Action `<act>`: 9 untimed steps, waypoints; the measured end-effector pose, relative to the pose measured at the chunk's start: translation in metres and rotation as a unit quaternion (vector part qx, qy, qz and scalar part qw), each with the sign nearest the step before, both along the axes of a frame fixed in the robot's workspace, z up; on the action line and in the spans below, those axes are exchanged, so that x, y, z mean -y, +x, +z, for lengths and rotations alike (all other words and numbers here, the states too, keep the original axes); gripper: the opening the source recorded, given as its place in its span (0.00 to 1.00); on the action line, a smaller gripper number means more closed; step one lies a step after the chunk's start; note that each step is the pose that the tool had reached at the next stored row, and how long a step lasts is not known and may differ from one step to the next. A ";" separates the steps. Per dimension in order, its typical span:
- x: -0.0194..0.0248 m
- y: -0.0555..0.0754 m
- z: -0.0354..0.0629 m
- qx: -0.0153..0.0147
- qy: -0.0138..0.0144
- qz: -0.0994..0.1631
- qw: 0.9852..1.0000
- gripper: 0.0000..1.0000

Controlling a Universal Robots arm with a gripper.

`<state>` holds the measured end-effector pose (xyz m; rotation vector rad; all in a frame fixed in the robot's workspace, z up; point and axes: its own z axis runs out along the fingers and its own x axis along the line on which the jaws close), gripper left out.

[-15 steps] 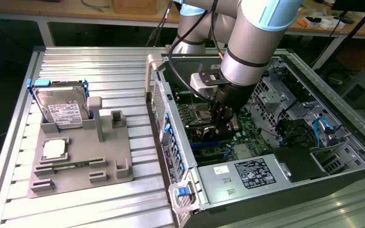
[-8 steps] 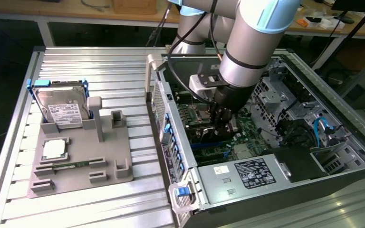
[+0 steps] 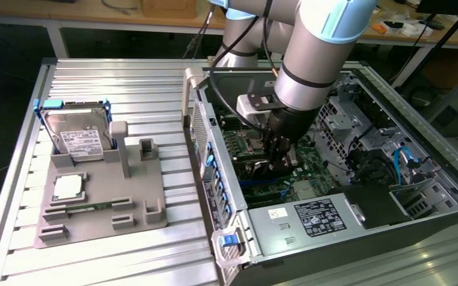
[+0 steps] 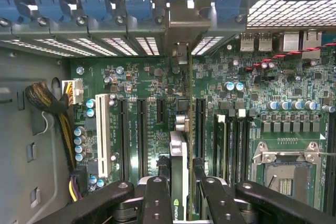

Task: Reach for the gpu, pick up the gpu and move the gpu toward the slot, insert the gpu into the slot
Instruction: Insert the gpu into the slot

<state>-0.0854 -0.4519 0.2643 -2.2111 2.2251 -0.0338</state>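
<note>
Gpu (image 4: 179,174), clamped edge-on between your gripper (image 4: 180,192) fingers, hangs just above the motherboard (image 4: 152,85); keep it upright and square to the slot (image 4: 188,129) while lowering.

Silver hard drive (image 3: 76,132) upright in grey fixture tray (image 3: 102,199) on slatted metal table (image 3: 93,256). Beside it, open computer case (image 3: 356,238), power supply (image 3: 309,219) inside.

The case wall (image 3: 213,161) and power supply (image 3: 309,217) flank the open motherboard (image 4: 152,85).
</note>
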 end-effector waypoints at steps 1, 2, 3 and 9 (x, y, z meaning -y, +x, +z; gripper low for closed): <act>0.0000 0.000 -0.0002 0.000 0.000 0.000 1.000 0.27; 0.0001 0.000 -0.0004 0.000 0.000 0.000 1.000 0.27; 0.0001 0.000 -0.0006 0.000 0.000 0.000 1.000 0.27; 0.0004 -0.001 -0.0020 0.000 0.000 0.000 1.000 0.27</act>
